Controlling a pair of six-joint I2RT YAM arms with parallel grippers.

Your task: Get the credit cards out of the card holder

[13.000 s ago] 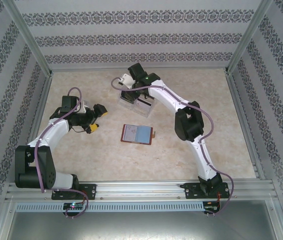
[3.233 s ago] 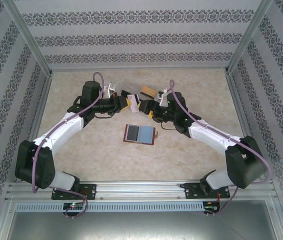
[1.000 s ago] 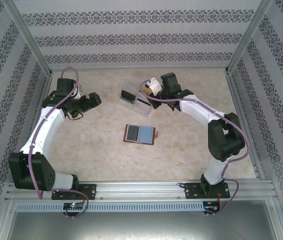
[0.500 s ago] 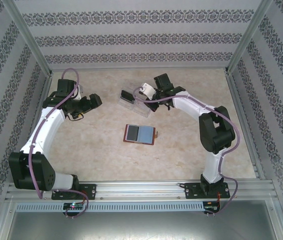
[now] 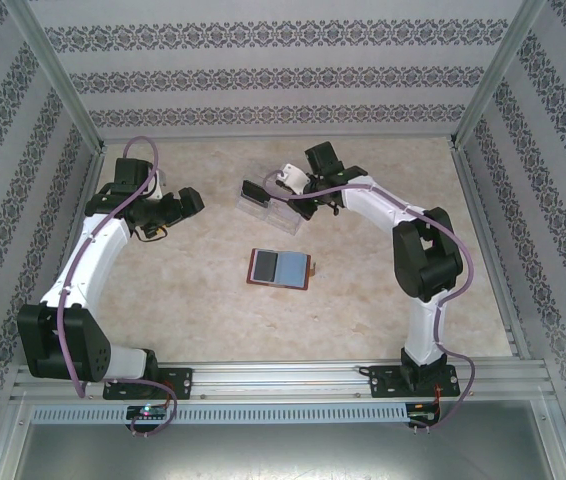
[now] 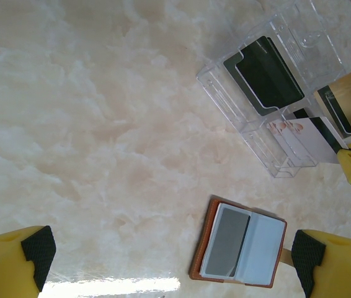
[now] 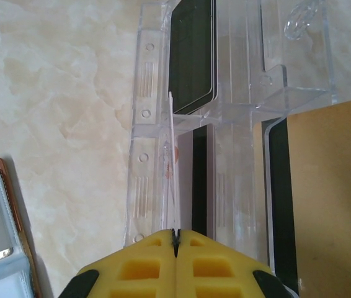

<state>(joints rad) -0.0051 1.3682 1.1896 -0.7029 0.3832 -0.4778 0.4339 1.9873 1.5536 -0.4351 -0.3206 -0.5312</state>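
Right tool [image 7: 175, 234] pinching white card [image 6: 302, 136] edge-on | left tool [image 6: 170, 249] spread | we risk snagging the clear tray [image 7: 144, 124] divider, dropping card

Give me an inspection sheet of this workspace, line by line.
Surface: beige marbled table, bare around the things.
Job's things: card holder open flat, apart from the clear tray; dark card and gold card in the tray.
Clutter: nothing seen.
Grippers: left gripper open, holding nothing; right gripper shut on the white card, edge-on at the tray.
Cables: purple cable along each arm, away from the cards.
Surroundings: patterned walls, aluminium frame.
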